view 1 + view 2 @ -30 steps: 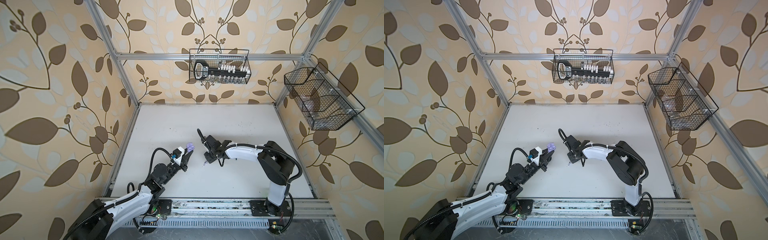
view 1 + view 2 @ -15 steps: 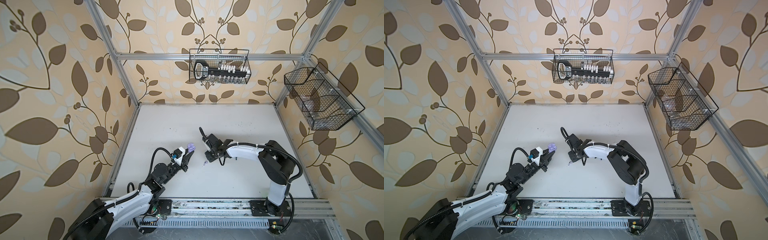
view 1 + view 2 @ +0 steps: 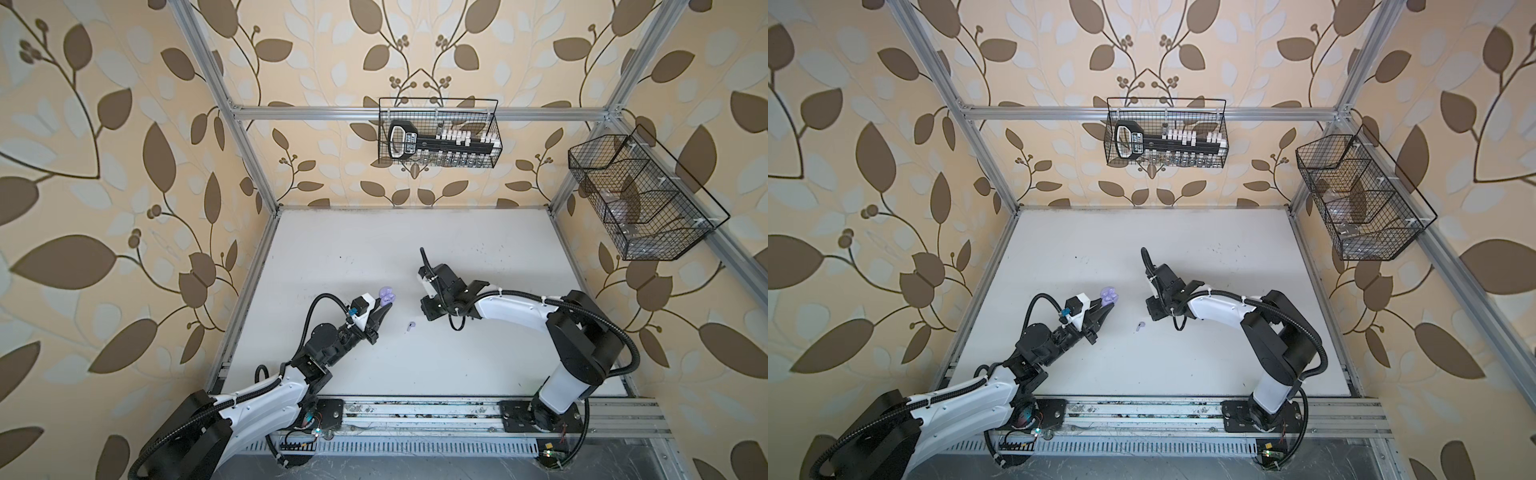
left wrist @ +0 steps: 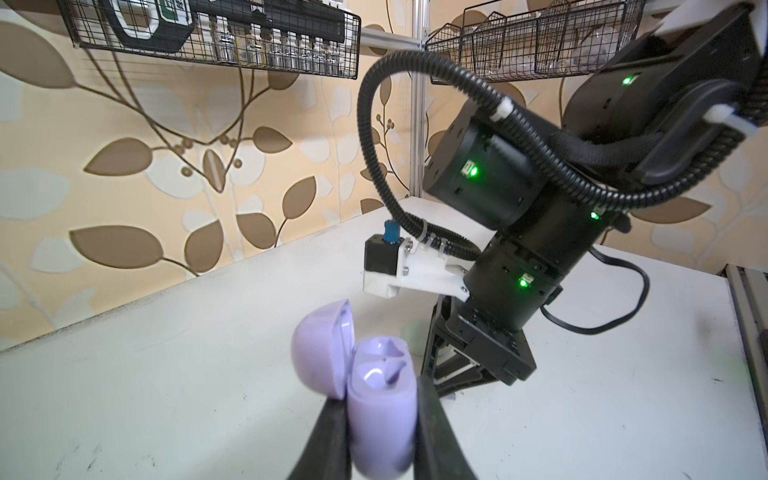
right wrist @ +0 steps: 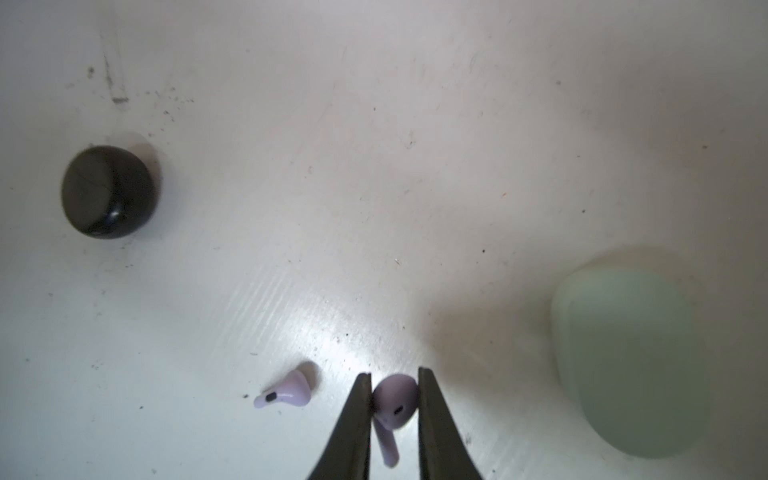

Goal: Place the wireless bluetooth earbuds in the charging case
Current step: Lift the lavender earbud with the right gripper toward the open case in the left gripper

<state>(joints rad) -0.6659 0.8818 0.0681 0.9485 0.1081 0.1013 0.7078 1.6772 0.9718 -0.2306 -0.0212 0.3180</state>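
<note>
My left gripper (image 4: pixel 380 399) is shut on the lavender charging case (image 4: pixel 380 411), held above the table with its lid open; both top views show the case (image 3: pixel 386 296) (image 3: pixel 1109 296) at that gripper's tip. In the right wrist view my right gripper (image 5: pixel 395 374) is shut on a lavender earbud (image 5: pixel 395 399), stem pointing back between the fingers. A second lavender earbud (image 5: pixel 286 392) lies on the table beside it, also seen in both top views (image 3: pixel 410 326) (image 3: pixel 1139 326). The right gripper (image 3: pixel 426 313) points down at the table, hiding the gripped earbud from above.
A shut black case (image 5: pixel 109 191) and a pale mint case (image 5: pixel 631 361) sit on the white table (image 3: pixel 415 374) near the right gripper. Wire baskets hang on the back wall (image 3: pixel 438 133) and the right wall (image 3: pixel 640 199). Arm bases stand along the front rail.
The right gripper has closed on the lavender earbud and drifted slightly to the right. The left arm and its case have moved slightly to the right.
</note>
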